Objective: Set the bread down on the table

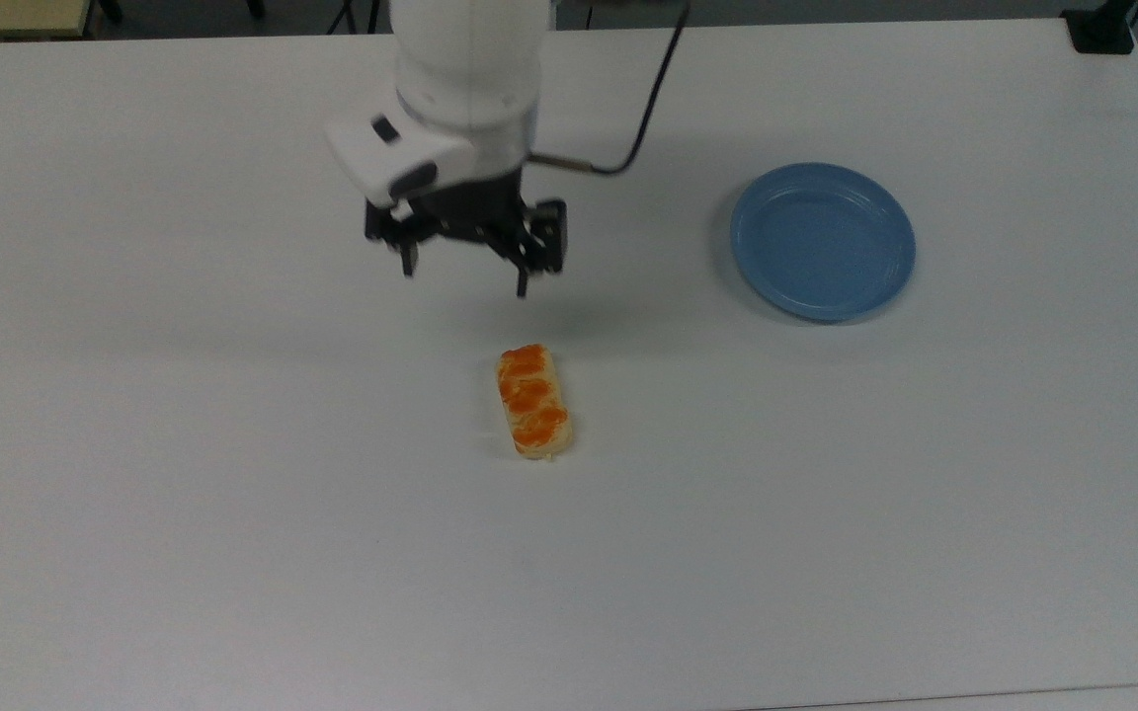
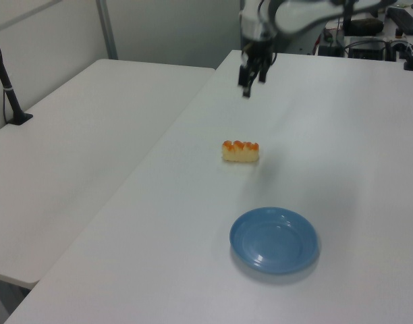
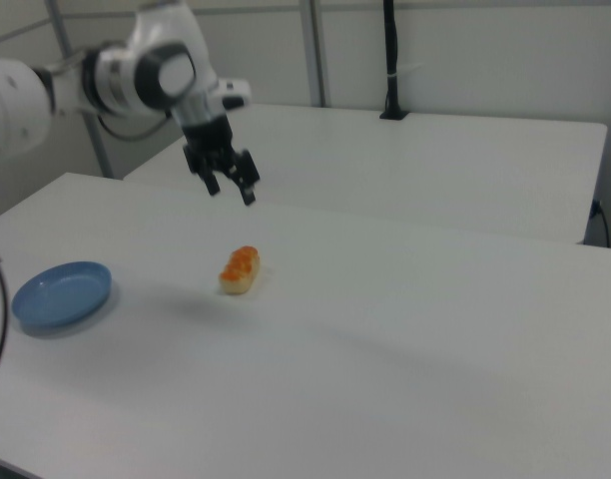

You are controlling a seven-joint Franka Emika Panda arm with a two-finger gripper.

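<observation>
White counter (image 1: pixel 233 553) spreads before us. We see the bread (image 1: pixel 533 401) lying flat on it, bumps up, apart from a blue plate (image 1: pixel 823 240). Raised above, the gripper (image 1: pixel 464 275) hangs with jaws released, holding nothing.
</observation>
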